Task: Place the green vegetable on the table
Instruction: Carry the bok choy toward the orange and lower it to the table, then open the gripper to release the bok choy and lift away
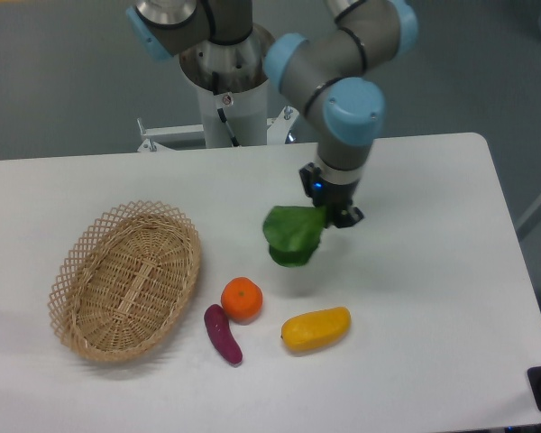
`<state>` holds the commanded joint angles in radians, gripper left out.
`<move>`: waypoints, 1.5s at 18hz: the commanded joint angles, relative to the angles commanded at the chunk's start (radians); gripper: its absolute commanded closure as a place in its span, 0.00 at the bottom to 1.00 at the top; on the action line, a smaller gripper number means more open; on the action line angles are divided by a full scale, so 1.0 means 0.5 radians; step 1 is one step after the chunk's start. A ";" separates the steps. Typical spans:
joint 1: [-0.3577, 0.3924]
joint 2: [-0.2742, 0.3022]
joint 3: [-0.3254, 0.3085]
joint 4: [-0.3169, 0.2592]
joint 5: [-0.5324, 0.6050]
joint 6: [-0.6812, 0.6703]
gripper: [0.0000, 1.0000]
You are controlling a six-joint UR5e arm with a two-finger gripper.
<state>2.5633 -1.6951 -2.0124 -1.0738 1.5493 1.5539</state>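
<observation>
Here, a two-finger gripper (330, 215) at the end of a grey UR5e arm with pale blue joint caps (350, 110), pinching the stalk end of a toy green vegetable with broad dark green leaves (294, 236). Fingers mostly hidden behind the leaves and the black wrist housing, closed on the vegetable's upper right edge. Leaves hanging down and to the left of the grip, held clear above the large flat white table with rounded corners (433, 289), with a faint shadow on the tabletop just beneath.

Taking the round orange fruit (242, 299) as the landmark: green vegetable up and to the right of it, near but apart. Small purple eggplant (223, 334) just below and slightly left of the orange, close to touching it. Yellow mango-like fruit (316, 328) to the right of the orange and a little lower, lying lengthwise on the table, apart from it. Oval wicker basket in light tan (126, 279) to the left of the orange, near it, with nothing visible inside. Silver cylindrical arm base (227, 68) well above the orange, beyond the table's far edge. Gripper farther right and higher than the orange, past the vegetable.
</observation>
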 joint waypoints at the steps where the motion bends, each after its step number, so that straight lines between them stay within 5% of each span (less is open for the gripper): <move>1: -0.003 0.009 -0.022 0.000 0.000 -0.003 0.61; 8: -0.153 0.077 -0.163 0.000 0.006 -0.003 0.57; 17: -0.221 0.111 -0.221 0.000 0.018 -0.006 0.27; 21: -0.221 0.114 -0.206 0.000 0.015 -0.009 0.00; 27: -0.200 0.104 -0.044 0.003 0.018 -0.028 0.00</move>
<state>2.4635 -1.6429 -2.0342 -1.0723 1.5585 1.5401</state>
